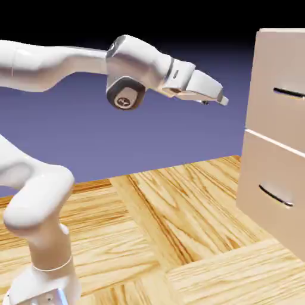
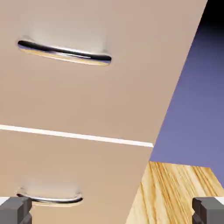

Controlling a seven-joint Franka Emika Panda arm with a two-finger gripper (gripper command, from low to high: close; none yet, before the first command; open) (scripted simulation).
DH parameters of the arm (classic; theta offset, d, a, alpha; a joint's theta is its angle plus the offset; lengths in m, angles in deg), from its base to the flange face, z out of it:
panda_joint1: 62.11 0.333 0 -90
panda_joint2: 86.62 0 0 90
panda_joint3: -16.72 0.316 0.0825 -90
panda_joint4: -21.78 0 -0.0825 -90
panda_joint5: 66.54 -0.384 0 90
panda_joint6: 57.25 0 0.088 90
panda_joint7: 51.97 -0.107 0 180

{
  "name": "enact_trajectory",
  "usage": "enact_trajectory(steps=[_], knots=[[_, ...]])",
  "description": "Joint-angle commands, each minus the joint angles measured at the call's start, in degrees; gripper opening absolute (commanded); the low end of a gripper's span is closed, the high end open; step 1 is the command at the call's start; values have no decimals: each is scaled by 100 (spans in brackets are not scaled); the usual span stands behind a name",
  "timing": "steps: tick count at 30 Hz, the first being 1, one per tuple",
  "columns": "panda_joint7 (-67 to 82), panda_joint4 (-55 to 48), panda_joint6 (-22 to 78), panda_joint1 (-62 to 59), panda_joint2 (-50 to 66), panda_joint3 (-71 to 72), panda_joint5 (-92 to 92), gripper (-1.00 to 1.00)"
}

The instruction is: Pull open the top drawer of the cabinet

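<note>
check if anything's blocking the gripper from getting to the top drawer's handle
Nothing visible stands in the way. The open gripper hangs short of the cabinet, with only open air between it and the handle of the top drawer, and the hand view shows that handle uncovered.

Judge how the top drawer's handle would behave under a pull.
The handle looks stiff: a slim, smooth bar. Its glossy surface may feel slippery. Being joined to the drawer front, it probably won't roll.
</note>
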Motion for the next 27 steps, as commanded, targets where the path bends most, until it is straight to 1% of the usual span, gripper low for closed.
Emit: enact_trajectory(steps=[1, 27], knots=[[250, -81, 72, -186, -86, 112, -247, 0], [6728, -2177, 1931, -5005, -2319, 3017, -6662, 0]])
